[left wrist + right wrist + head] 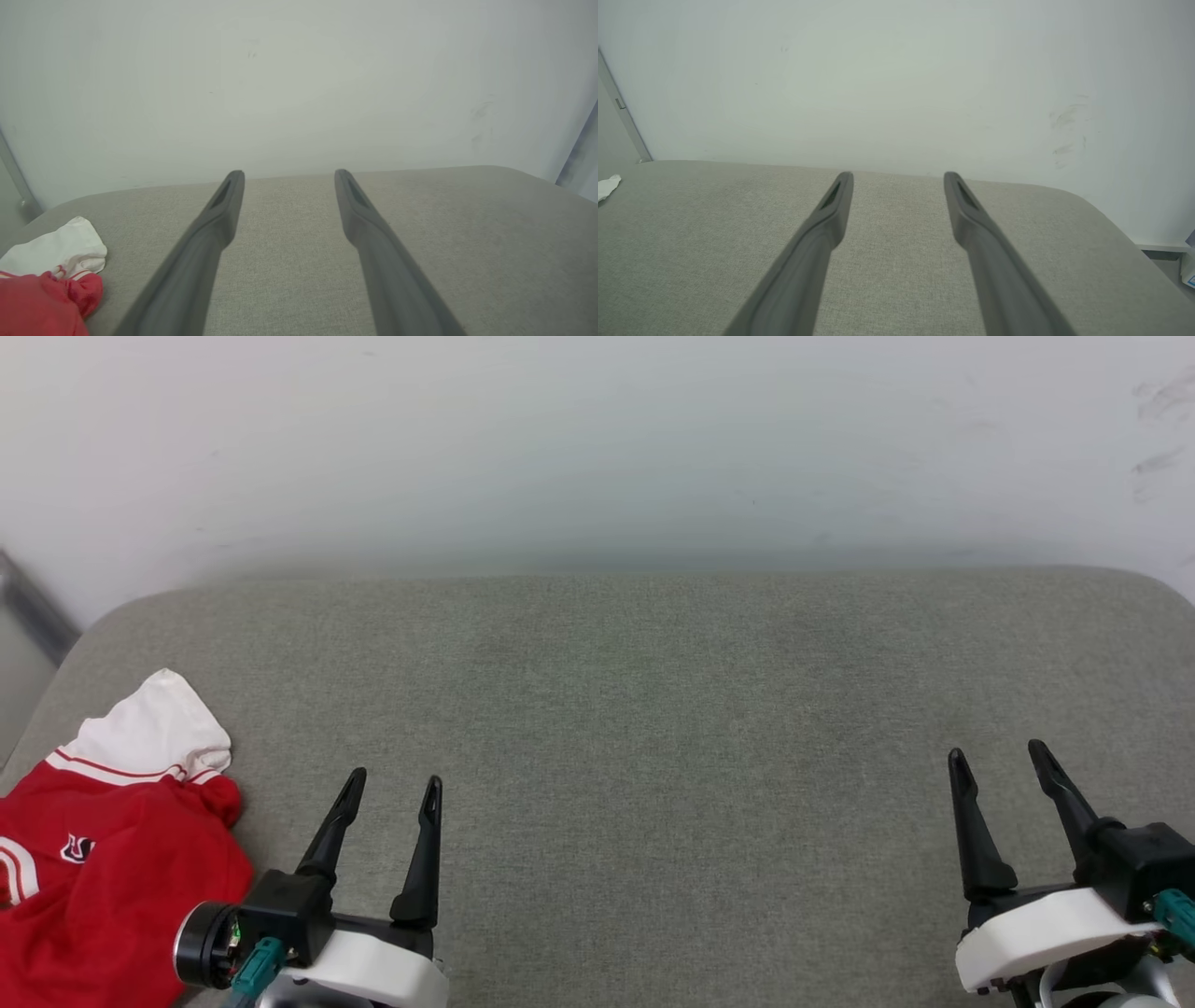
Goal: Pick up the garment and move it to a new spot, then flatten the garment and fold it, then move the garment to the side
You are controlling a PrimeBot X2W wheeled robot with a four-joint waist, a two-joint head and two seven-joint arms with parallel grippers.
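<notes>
Head view, lower left: your shirt [112,868] looks soft, light, floppy; pinch its white sleeve [149,728]. Both jaws gape wide, holding nothing.

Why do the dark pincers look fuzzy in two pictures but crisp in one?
Left wrist view: the left pincer lies close to the lens, blurring toward the bottom edge. Right wrist view: the right pincer blurs likewise. Head view: both crisp, under soft, even light.

Nothing legible is showing; a black print [77,847] on the red shirt [121,887] is lying too crumpled to read.
</notes>
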